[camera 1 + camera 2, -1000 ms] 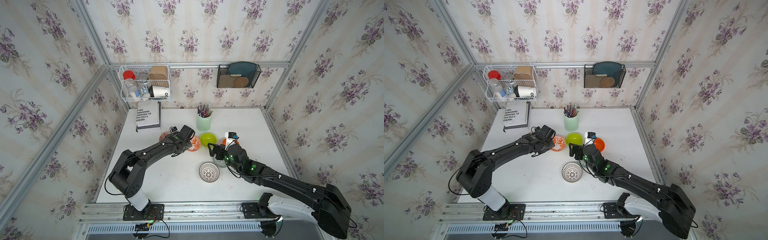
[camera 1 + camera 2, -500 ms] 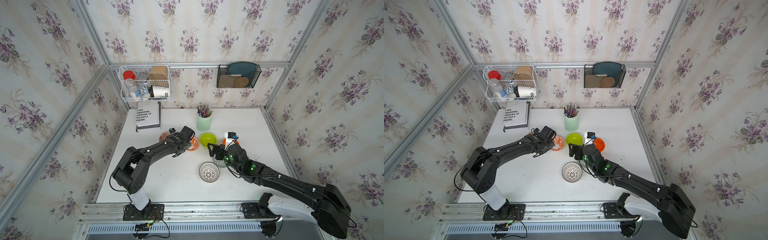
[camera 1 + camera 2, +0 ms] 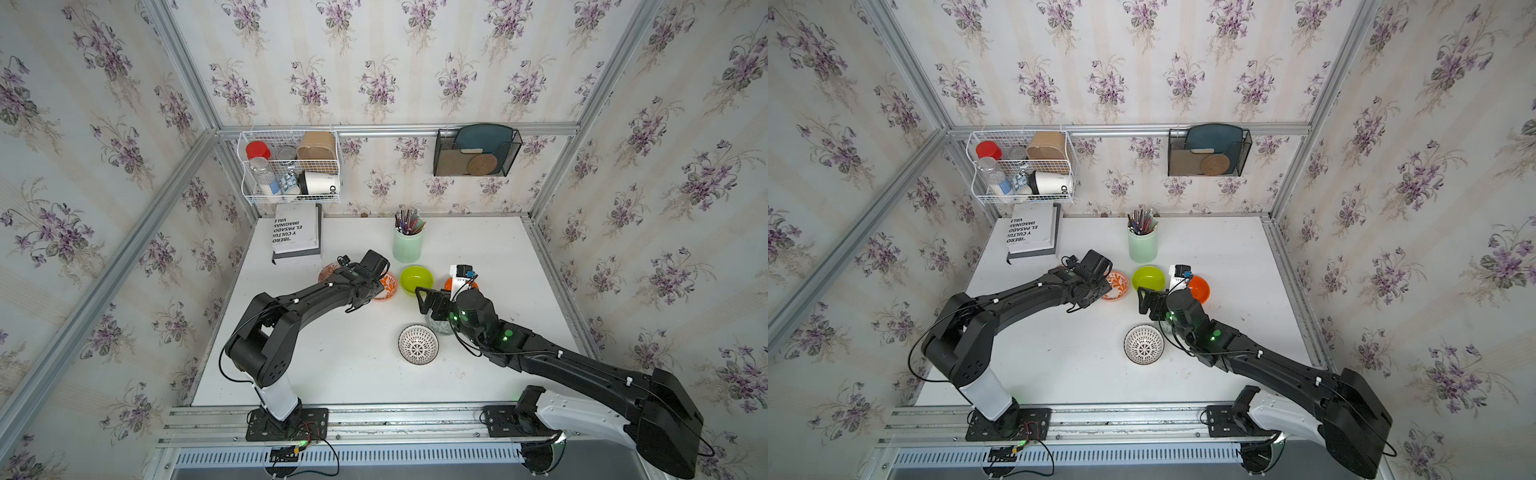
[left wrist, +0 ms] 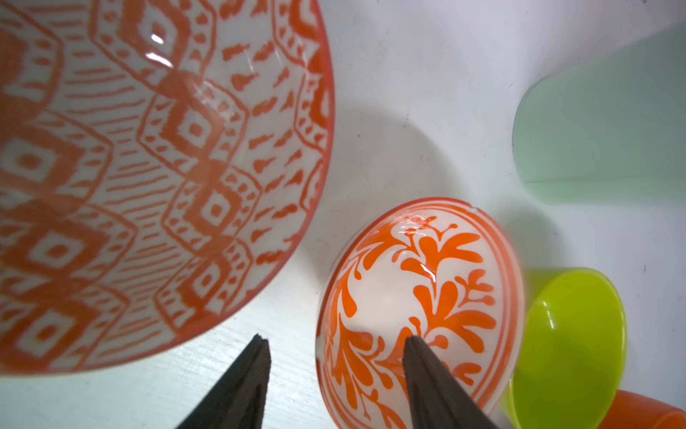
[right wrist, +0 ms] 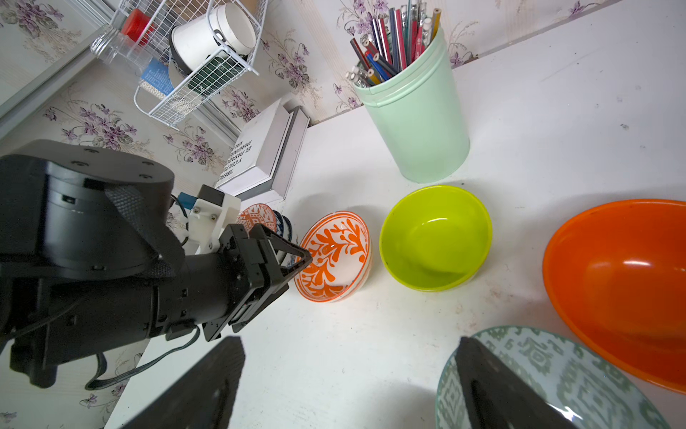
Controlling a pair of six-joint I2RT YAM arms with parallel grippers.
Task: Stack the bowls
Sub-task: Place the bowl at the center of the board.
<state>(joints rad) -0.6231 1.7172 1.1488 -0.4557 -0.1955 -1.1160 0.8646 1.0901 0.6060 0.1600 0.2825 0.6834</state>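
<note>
My left gripper point(image 4: 336, 340) is open at the orange-white leaf-patterned bowl point(image 4: 427, 297), one finger inside its rim and one outside over the table. That bowl point(image 5: 334, 256) looks tilted, next to the lime green bowl point(image 3: 415, 279). A second orange-white bowl point(image 4: 148, 167), with a diamond pattern, stands close behind the left wrist. My right gripper point(image 5: 349, 371) is wide open and holds nothing, with one finger over the rim of the grey-green patterned bowl point(image 5: 557, 379). The plain orange bowl point(image 3: 1200, 289) sits just beyond it. The black-white bowl point(image 3: 418, 344) stands alone nearer the front.
A pale-green pen cup point(image 3: 408, 246) stands just behind the lime bowl. A white book point(image 3: 296, 232) lies at the back left. A wire basket point(image 3: 291, 166) and a black holder point(image 3: 476, 151) hang on the back wall. Aluminium rails edge the table.
The left arm's elbow has shifted a little, and its jaws now stand apart at the leaf bowl's rim. The right arm and the other bowls have not moved.
</note>
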